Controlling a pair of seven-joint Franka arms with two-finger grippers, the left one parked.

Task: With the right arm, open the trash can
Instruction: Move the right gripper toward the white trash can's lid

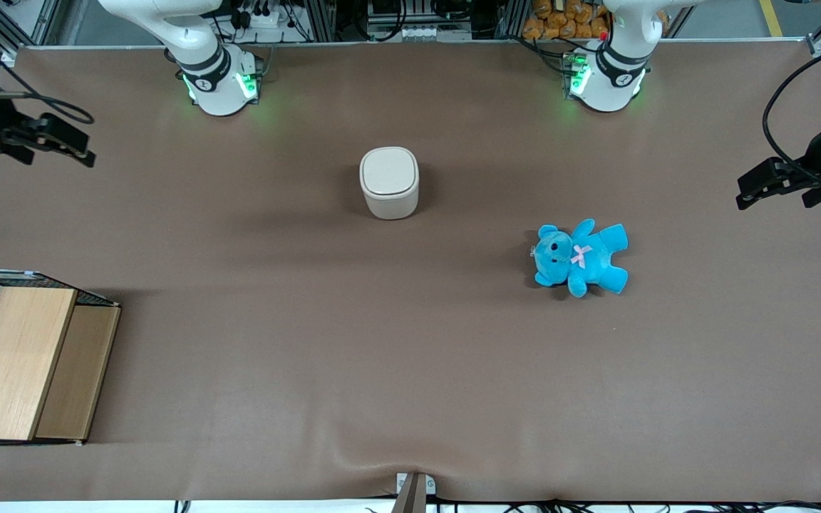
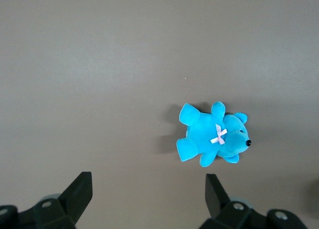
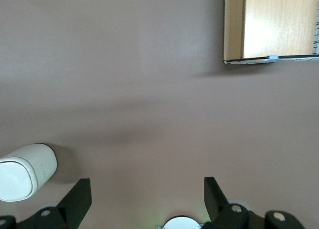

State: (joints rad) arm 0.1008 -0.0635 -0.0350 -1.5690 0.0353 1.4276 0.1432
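The trash can (image 1: 389, 182) is a small cream-white rounded-square bin standing upright mid-table, its flip lid shut flat. It also shows in the right wrist view (image 3: 25, 171), lid shut. My right gripper (image 1: 86, 148) hangs high over the working arm's end of the table, well apart from the trash can and touching nothing. In the right wrist view the gripper (image 3: 147, 181) is open and empty, with bare table between its two black fingers.
A wooden box with wire mesh (image 1: 26, 363) stands at the working arm's end, nearer the front camera; it also shows in the right wrist view (image 3: 269, 24). A blue teddy (image 1: 580, 256) lies toward the parked arm's end. The right arm's base (image 1: 218, 85) stands at the table's back edge.
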